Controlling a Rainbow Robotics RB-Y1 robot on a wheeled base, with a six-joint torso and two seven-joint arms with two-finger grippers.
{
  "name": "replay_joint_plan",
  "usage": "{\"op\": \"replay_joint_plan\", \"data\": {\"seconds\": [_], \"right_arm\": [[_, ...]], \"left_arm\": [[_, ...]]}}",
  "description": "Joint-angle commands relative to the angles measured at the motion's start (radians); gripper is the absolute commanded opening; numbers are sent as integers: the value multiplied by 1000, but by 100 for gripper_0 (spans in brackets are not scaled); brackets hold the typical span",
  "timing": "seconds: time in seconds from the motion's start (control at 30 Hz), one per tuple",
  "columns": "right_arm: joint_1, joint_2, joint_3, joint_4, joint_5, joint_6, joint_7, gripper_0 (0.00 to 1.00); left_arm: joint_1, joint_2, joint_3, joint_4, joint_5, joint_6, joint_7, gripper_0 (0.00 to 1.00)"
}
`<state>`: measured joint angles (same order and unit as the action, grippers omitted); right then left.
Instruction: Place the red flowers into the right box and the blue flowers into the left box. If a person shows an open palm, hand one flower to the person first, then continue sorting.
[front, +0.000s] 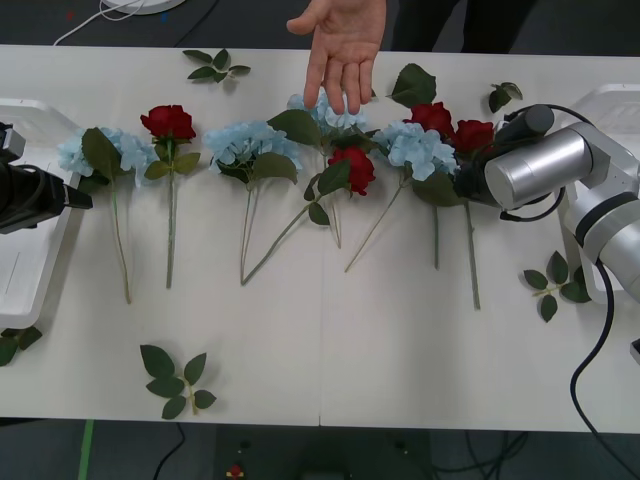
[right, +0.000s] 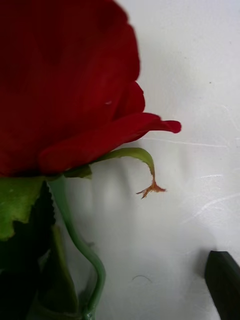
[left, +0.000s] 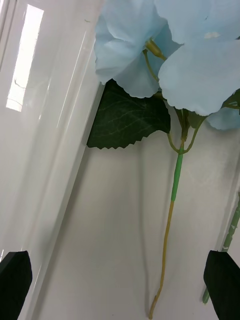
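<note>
A white table (front: 400, 340) is stretching away from the robot, with a loose leaf sprig (front: 176, 378) lying nearest. Beyond it, red flowers (front: 168, 122) and blue flowers (front: 243, 143) are lying in a row across the table, heads pointing away and thin green stems trailing back. The roses are deep red; the hydrangeas are pale blue, fluffy and wider.

The left gripper (left: 120, 272) is hovering by the leftmost blue flower (left: 190, 55), just beside the left box (front: 30, 250) at the table's left edge. Its black fingers (left: 14, 277) are standing wide apart, holding nothing.

The right gripper (front: 468, 178) is reaching in beside the rightmost rose (right: 65, 85), which is lying on the table. One black finger (right: 225, 280) is showing at a corner, clear of the flower, so I cannot tell how far open it is. The right box (front: 615, 110) is sitting behind that arm.

At the far side, a person's hand (front: 343, 40) is reaching in open, fingertips above a blue flower head (front: 325, 112).
</note>
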<state>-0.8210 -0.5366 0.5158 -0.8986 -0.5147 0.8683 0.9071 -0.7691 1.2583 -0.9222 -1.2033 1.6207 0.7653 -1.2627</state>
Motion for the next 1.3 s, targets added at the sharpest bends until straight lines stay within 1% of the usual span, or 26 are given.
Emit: {"op": "replay_joint_plan", "data": {"seconds": [0.03,0.07,0.13,0.77,1.0,1.13,1.3], "right_arm": [[-46,14,13,1,-11,-8,26,46],[-46,14,13,1,-16,-8,24,17],[-46,14,13,1,-19,-8,21,0],[-53,12,13,1,-18,-2,33,0],[-122,-31,13,-9,-33,126,61,0],[-141,-75,12,-48,-73,179,116,0],[-141,-148,-22,-112,-177,227,220,0]], "left_arm": [[-42,35,5,4,2,-12,31,100],[-42,35,5,4,2,-12,31,100],[-42,35,5,4,2,-12,31,100],[-42,35,5,4,2,-12,31,100],[-42,35,5,4,2,-12,31,100],[-42,35,5,4,2,-12,31,100],[-42,35,5,4,2,-12,31,100]]}}
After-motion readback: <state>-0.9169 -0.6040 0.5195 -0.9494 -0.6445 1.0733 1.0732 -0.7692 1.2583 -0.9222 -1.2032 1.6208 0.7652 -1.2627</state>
